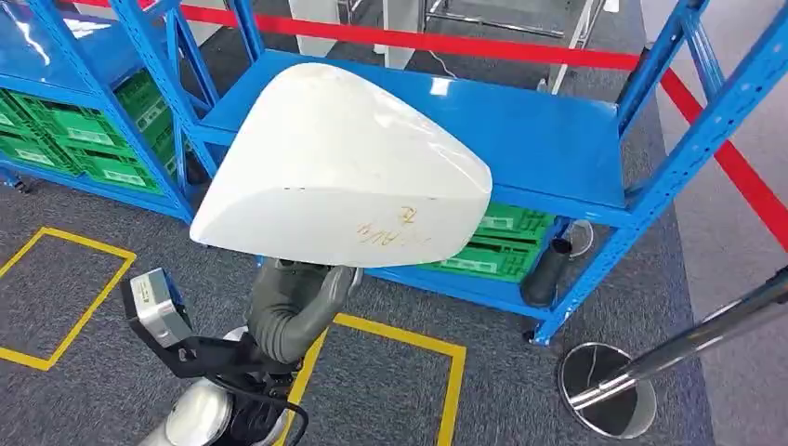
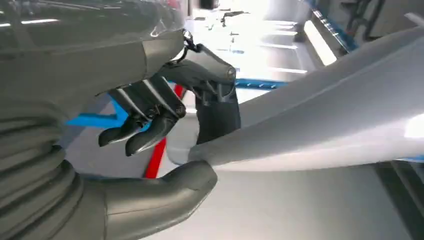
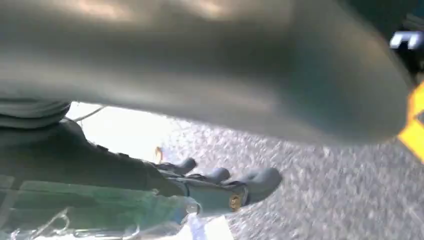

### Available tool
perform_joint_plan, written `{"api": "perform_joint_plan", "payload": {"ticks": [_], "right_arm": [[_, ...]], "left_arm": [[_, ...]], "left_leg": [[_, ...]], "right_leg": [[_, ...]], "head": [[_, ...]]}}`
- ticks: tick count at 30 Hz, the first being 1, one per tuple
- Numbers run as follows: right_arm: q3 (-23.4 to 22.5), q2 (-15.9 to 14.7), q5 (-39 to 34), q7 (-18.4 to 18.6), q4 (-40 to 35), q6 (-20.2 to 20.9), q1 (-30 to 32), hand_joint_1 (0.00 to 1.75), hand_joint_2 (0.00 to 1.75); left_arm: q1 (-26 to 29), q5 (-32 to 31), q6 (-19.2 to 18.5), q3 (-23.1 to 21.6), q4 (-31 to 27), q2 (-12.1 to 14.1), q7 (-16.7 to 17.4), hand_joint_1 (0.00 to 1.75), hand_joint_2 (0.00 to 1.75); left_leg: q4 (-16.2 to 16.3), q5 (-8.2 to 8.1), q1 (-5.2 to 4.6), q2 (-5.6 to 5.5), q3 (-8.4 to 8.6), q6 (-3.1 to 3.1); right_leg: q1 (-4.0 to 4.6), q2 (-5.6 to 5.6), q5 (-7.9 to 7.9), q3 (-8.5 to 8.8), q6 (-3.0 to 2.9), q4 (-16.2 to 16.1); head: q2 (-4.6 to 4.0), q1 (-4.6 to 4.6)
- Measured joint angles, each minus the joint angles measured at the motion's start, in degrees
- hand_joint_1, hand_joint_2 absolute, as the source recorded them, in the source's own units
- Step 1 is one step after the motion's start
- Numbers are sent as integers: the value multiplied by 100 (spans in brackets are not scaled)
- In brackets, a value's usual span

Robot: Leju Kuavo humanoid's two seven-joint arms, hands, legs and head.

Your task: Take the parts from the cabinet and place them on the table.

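Note:
A large white curved shell part [image 1: 344, 158] with faint yellow writing hangs in front of the blue cabinet shelf [image 1: 548, 139]. My left hand [image 1: 295, 295] is under its near edge. In the left wrist view, the left hand [image 2: 170, 130] grips the part's rim [image 2: 325, 115] between thumb and fingers. A dark cylinder stands on the lower shelf below the part's right end. In the right wrist view, the right hand [image 3: 220, 187] has its fingers stretched out beneath the shadowed part [image 3: 200, 60], with a bright gap between. Its hold is unclear.
Green crates [image 1: 93, 139] fill the lower cabinet shelves at the left, with another green crate [image 1: 502, 242] under the shelf. A chrome stanchion base [image 1: 609, 390] and its pole stand at the right. Yellow floor lines [image 1: 446, 372] mark the grey carpet, and red tape is strung above it.

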Motion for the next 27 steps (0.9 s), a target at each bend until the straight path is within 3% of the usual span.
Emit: {"api": "perform_joint_plan", "payload": {"ticks": [2, 3, 4, 5, 6, 7, 8, 9, 10, 13, 14, 15, 17, 18, 19, 20, 21, 22, 23, 24, 25, 27], "right_arm": [[0, 0, 15, 0, 0, 9, -7, 0, 0], [0, -2, 17, 0, 0, 7, -7, 0, 0], [0, -9, 22, 0, 0, 7, -6, 0, 0], [0, -11, 33, 0, 0, 9, -6, 0, 0], [0, -11, 44, 0, 0, 9, -8, 0, 0], [0, -11, 52, 0, 0, 9, -9, 0, 0], [0, -9, 57, 0, -2, 9, -13, 0, 0], [0, -9, 63, 0, -2, 9, -12, 0, 0], [0, -11, 72, 0, -2, 9, -12, 0, 0], [2, -11, 96, -2, -2, 13, -7, 0, 0], [4, -15, 96, -2, -2, 13, 1, 0, 0], [7, -15, 96, -2, -4, 17, 8, 0, 0], [7, -15, 96, -2, -4, 26, 6, 0, 0], [7, -17, 96, -2, -4, 26, 4, 0, 0], [7, -20, 96, -2, -4, 26, 7, 0, 0], [7, -20, 96, -2, -4, 28, 13, 0, 0], [7, -20, 96, -2, -4, 28, 18, 0, 0], [7, -20, 96, -2, -4, 28, 17, 0, 0], [7, -20, 96, -2, -4, 31, 13, 0, 0], [7, -20, 96, -2, -4, 31, 2, 0, 0], [7, -20, 101, -2, -4, 35, -8, 0, 0], [9, -22, 116, 4, -7, 48, -23, 0, 0]], "left_arm": [[3, 2, 0, -4, 0, 0, 0, 175, 175], [6, 2, 0, -6, 0, 2, 0, 175, 175], [7, 2, 0, -9, 2, 2, 0, 175, 175], [6, 2, 0, -11, 4, 4, 0, 175, 175], [7, 2, 0, -11, 4, 2, 0, 175, 175], [4, 4, -2, -11, 2, 2, 0, 175, 175], [0, 7, -2, -11, 2, 0, 0, 175, 175], [-7, 7, -4, -11, -4, -6, 0, 175, 175], [-14, 7, -4, -9, -18, -9, 0, 175, 175], [-1, 9, -4, -11, -17, -7, 0, 175, 175], [-11, 9, -4, -11, -17, -7, 0, 175, 175], [-12, 11, -2, -15, -17, -9, 4, 175, 175], [2, 11, 0, -13, -17, -7, 11, 175, 175], [9, 11, -2, -15, -17, -7, 11, 175, 175], [9, 11, -2, -15, -17, -7, 11, 175, 175], [11, 13, 0, -15, -15, -7, 11, 175, 175], [12, 13, 0, -15, -15, -7, 11, 175, 175], [11, 13, 0, -15, -17, -7, 11, 175, 175], [11, 11, 0, -15, -17, -7, 11, 175, 175], [9, 11, 0, -15, -20, -7, 11, 175, 175], [7, 11, -2, -13, -26, -7, 11, 175, 175], [8, 11, -2, -13, -33, -7, 9, 175, 175]], "left_leg": [[775, -680, 28, 1, -123, -58], [1149, -821, 32, 1, -160, -73], [1377, -772, 37, 1, -142, -79], [1410, -564, 39, 1, -54, -74], [1238, -285, 39, 0, 139, -62], [903, -105, 39, -1, 408, -41], [397, -80, 38, -6, 783, -10], [-160, -262, 25, -19, 1198, 30], [-534, -388, 12, -24, 1382, 61], [-575, -299, -24, -18, 1261, 138], [-620, -211, 36, 27, 1220, 182], [-621, -138, 25, 29, 1135, 231], [-603, -35, 8, 30, 960, 268], [-591, 26, -5, 35, 875, 269], [-581, 83, -16, 39, 791, 270], [-568, 137, -27, 44, 707, 269], [-550, 185, -36, 46, 626, 265], [-526, 226, -43, 45, 558, 257], [-496, 250, -45, 43, 518, 243], [-461, 267, -47, 43, 479, 226], [-417, 285, -69, 40, 442, 198], [-411, 368, -57, 45, 381, 126]], "right_leg": [[3, -8, 135, -175, -26, 18], [5, -18, 191, -263, -27, 30], [7, -29, 249, -351, -21, 48], [7, -38, 309, -456, -13, 76], [6, -40, 365, -569, -1, 109], [6, -39, 413, -654, 13, 134], [6, -31, 465, -712, 33, 155], [30, -21, 502, -744, 66, 169], [35, -20, 552, -755, 100, 169], [17, -22, 763, -802, 210, 95], [-5, 15, 672, -846, 240, 124], [14, 34, 364, -914, 260, 285], [6, 36, -287, -1106, 275, 1035], [6, 36, -456, -1191, 285, 1438], [7, 36, -436, -1228, 287, 1758], [7, 35, -238, -1179, 281, 1855], [7, 35, 11, -1023, 263, 1723], [12, 35, 212, -750, 236, 1369], [23, 35, 273, -399, 195, 870], [45, 34, 131, -52, 149, 353], [50, 35, -4, 155, 130, 3], [72, 41, -54, 133, 108, -84]], "head": [[0, -50], [0, -61], [0, -76], [0, -72], [0, -74], [0, -76], [0, -74], [0, -74], [0, -68], [0, -70], [0, -85], [0, -79], [0, -33], [0, -35], [0, -22], [0, -15], [0, -15], [0, -6], [0, -4], [0, -2], [0, -13], [0, -2]]}}
